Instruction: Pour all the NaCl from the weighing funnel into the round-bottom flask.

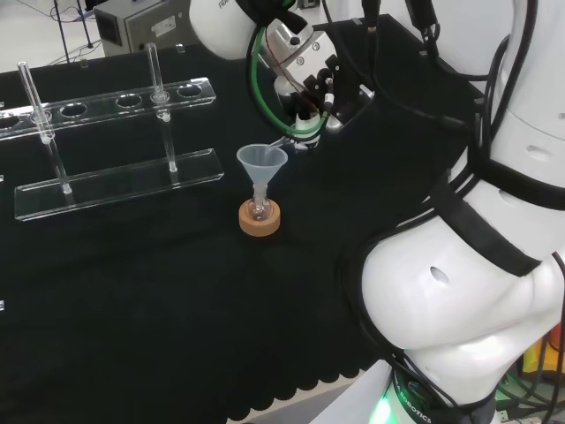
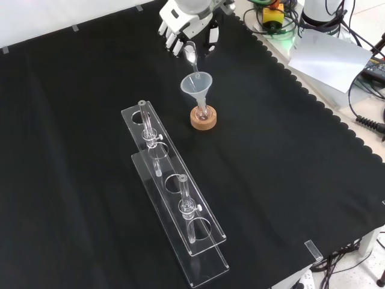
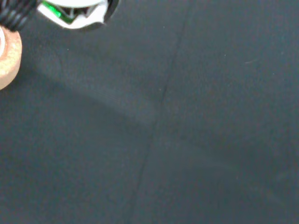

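1. So we've got the hand (image 2: 183, 27) up at the top of the front view, fingers curled round a small clear weighing funnel (image 2: 190, 54). It's holding that piece, nothing else.
2. The weighing funnel is tilted, its narrow end pointing down into the mouth of a bigger translucent funnel (image 2: 197, 84) right below it. From the front view the tip looks to be at or just inside the rim; we can't tell whether it touches.
3. That bigger funnel sits upright in the neck of the little round-bottom flask (image 2: 202, 111), and the flask rests in a cork ring (image 2: 203, 119) on the counter (image 2: 289, 168), which is covered in black cloth.
4. In the head view the same stack is mid-frame: funnel (image 1: 261, 165) on top, cork ring (image 1: 259, 220) below, with the hand (image 1: 309, 84) above and to the right of it.
5. We honestly can't tell how much NaCl is in the weighing funnel or in the flask. Everything's clear and small.
6. A clear plastic rack (image 2: 174, 192) lies on the cloth nearer the camera in the front view, well apart from the flask, with two glass tubes (image 2: 146, 123) standing in it.
7. The wrist view catches an edge of the cork ring (image 3: 8, 58) over the black cloth.
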{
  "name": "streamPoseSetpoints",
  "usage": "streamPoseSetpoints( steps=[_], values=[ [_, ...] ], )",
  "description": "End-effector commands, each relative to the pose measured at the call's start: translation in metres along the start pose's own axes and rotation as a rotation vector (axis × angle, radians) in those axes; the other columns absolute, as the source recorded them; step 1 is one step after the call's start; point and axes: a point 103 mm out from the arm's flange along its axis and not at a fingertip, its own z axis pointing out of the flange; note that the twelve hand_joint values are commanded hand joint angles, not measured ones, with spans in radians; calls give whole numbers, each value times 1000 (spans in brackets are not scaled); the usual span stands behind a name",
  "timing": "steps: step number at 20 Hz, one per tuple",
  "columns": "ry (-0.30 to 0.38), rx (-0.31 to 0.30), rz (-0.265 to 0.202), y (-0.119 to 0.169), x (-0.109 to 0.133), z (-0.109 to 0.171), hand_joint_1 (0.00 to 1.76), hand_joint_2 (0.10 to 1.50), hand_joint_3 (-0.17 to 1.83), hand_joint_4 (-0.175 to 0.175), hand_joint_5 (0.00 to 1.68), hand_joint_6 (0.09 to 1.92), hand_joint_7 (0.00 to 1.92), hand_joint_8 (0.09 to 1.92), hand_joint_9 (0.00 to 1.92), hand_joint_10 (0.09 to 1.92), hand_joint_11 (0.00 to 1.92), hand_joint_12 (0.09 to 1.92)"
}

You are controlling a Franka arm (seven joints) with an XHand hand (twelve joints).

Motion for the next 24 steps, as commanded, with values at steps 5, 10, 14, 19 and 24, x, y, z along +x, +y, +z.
streamPoseSetpoints(
  steps=[5,10,14,19,24],
  values=[
    [-66,9,-2,1,2,-6,1097,642,794,175,1145,961,765,680,1033,435,772,1111],
    [-91,18,-6,2,2,-7,1097,642,794,175,1146,959,767,678,1035,432,773,1109],
    [-102,28,-13,2,2,-7,1097,642,793,175,1147,957,767,677,1037,429,774,1108],
    [-116,33,-10,1,-1,-7,1097,643,791,175,1148,955,763,674,1037,425,775,1105],
    [-112,32,-7,0,-2,-7,1097,643,789,175,1148,954,761,672,1037,421,775,1102]
  ],
)
